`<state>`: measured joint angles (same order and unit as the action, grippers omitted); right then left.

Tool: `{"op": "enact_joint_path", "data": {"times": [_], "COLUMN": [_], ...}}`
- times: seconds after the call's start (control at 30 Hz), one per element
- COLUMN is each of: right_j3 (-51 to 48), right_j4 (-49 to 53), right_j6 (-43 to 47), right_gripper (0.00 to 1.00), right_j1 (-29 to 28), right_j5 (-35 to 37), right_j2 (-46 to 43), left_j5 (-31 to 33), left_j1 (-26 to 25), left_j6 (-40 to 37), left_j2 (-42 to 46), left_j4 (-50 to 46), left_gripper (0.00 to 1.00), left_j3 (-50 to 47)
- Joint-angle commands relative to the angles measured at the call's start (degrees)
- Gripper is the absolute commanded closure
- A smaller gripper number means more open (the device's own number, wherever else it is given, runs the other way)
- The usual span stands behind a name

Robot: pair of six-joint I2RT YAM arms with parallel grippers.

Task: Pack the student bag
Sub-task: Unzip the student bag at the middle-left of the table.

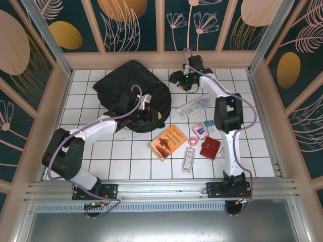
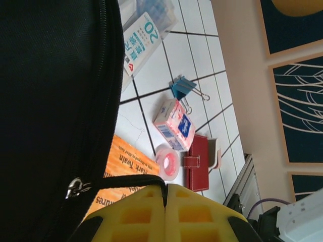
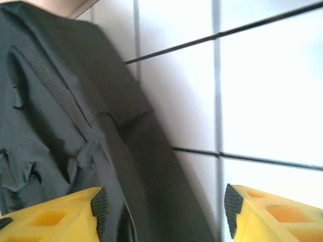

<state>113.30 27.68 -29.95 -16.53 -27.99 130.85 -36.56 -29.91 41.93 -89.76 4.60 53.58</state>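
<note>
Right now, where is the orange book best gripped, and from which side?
Probably take the orange book by its near short edge, coming down from the arm-base side. It lies flat, bare tiles border that edge, while the student bag and pink tape roll crowd the far end.

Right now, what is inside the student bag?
Nothing of its inside shows. The student bag presents only black outer fabric and a zipper pull; any contents are covered. The orange book and dark-red wallet lie outside it.
</note>
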Motion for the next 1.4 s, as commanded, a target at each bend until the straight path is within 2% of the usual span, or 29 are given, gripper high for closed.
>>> {"op": "enact_joint_path", "data": {"times": [0.0, 0.17, 0.3, 0.5, 0.73, 0.9, 1.1, 1.23, 1.37], "right_j3": [-7.5, -24.9, -32.4, -31.2, -33.6, -34.2, -34.0, -33.8, -33.5], "right_j4": [0.7, -3.4, -8.2, -7.6, -7.7, -3.8, -1.5, -2.2, -1.9], "right_j6": [-5.7, -12.9, -16.0, -17.0, -17.4, -17.1, -19.9, -21.2, -21.1], "right_gripper": [0.41, 0.50, 0.47, 0.44, 0.46, 0.47, 0.50, 0.55, 0.76], "right_j1": [-0.5, -3.8, -8.6, -14.5, -14.5, -14.5, -14.5, -14.5, -14.5], "right_j5": [8.0, 6.7, 2.7, 4.7, 6.2, 11.5, 10.4, 9.2, 9.8], "right_j2": [-12.4, -22.7, -25.8, -24.0, -23.9, -27.0, -25.9, -25.1, -25.0], "left_j5": [-0.2, -0.9, -2.4, -2.1, -1.3, -1.1, -1.3, -1.6, -1.1], "left_j1": [-0.1, -0.1, -0.1, -0.1, -0.1, -0.1, -0.1, -0.1, -0.1], "left_j6": [1.3, 2.1, 3.0, 2.8, 2.5, 2.0, 1.5, 1.5, 0.6], "left_j2": [-0.3, 0.3, 0.3, 1.1, 2.2, 2.0, 2.0, 2.1, 2.2], "left_j4": [2.7, 3.3, 3.9, 2.9, 1.9, 1.3, 1.2, 1.3, -0.2], "left_gripper": [1.00, 1.00, 1.00, 1.00, 1.00, 1.00, 1.00, 1.00, 1.00], "left_j3": [1.8, 1.8, 1.8, 1.8, 1.7, 1.8, 3.5, 3.5, 3.5]}}
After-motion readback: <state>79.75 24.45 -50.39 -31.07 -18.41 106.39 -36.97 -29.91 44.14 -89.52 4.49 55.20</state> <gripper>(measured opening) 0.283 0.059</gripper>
